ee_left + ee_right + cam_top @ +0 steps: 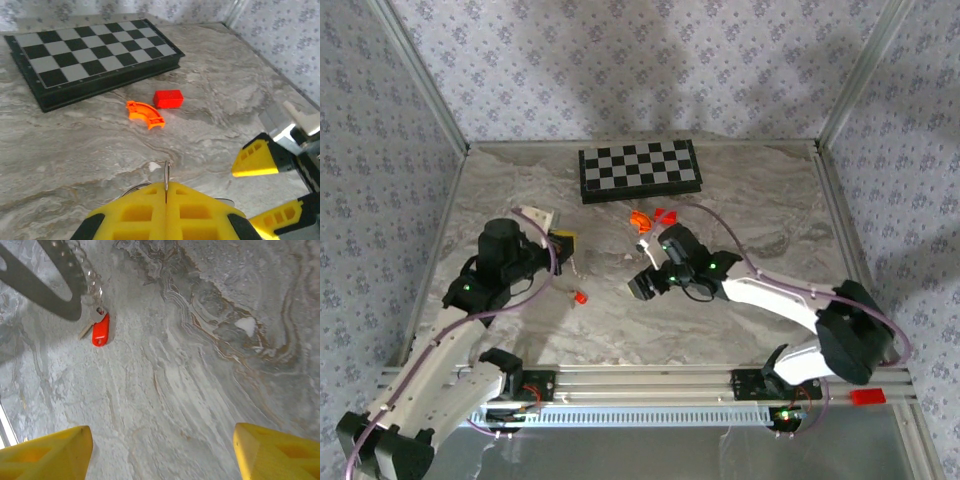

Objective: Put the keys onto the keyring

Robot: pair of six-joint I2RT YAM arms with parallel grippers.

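Note:
The key is a tiny red-headed piece with a short metal blade, lying flat on the marble table; from above the key sits between the two arms. My left gripper is shut on the keyring, a thin metal loop standing edge-on out of the yellow pads. From above the left gripper hovers just beyond the key. My right gripper is open over bare marble, the key well ahead to its left. From above the right gripper is to the key's right.
A black-and-white checkerboard lies at the back. An orange curved piece and a red rectangular block sit in front of it. The left arm's cable hangs to the left of the key. Metal frame rails border the table.

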